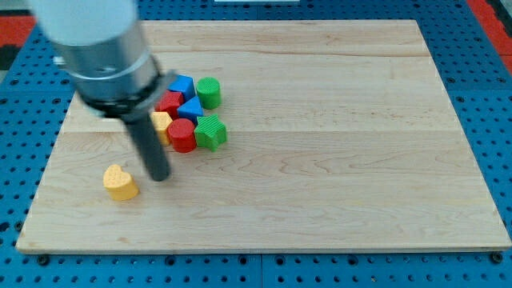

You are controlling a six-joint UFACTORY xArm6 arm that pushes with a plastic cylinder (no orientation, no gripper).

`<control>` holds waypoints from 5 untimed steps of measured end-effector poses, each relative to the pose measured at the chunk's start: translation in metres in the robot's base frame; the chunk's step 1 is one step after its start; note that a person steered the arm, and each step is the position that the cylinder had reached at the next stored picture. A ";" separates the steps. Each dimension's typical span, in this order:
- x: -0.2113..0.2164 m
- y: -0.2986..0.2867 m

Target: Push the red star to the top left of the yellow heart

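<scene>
The pale wooden worktop (336, 160) lies on a blue perforated base (488, 104), and most of its surface, from the middle across to the view's right edge and down to the view's bottom edge, is bare planking with visible grain. All the blocks sit in the left half. A tight cluster near the view's upper left holds the red star (169, 103), partly hidden behind the arm, with a blue block (182, 84) just above it, a green cylinder-like block (209, 92) to its right, a blue triangular block (191, 110) touching it on the right, a yellow block (162, 122) below it, a red cylinder (182, 135) and a ribbed green block (211, 132) at the cluster's lower side. The yellow heart (120, 182) stands alone, well apart toward the view's lower left, with open wood between it and the left and bottom edges. The blocks look like matte plastic with fine ridges. The arm's grey housing (96, 48) enters from the view's top left, and its dark rod slants down to my tip (159, 177), which rests on the wood just right of the yellow heart and below the cluster, touching neither as far as can be seen. The arm carries no fingers, only the rod.
</scene>
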State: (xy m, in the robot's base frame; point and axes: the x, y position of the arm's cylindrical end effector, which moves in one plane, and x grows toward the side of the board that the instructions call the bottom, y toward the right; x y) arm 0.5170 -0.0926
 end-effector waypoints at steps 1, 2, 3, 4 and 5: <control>-0.047 0.093; -0.139 0.089; -0.200 0.054; -0.201 0.037; -0.170 0.006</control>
State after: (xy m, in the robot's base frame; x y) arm 0.3474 -0.0868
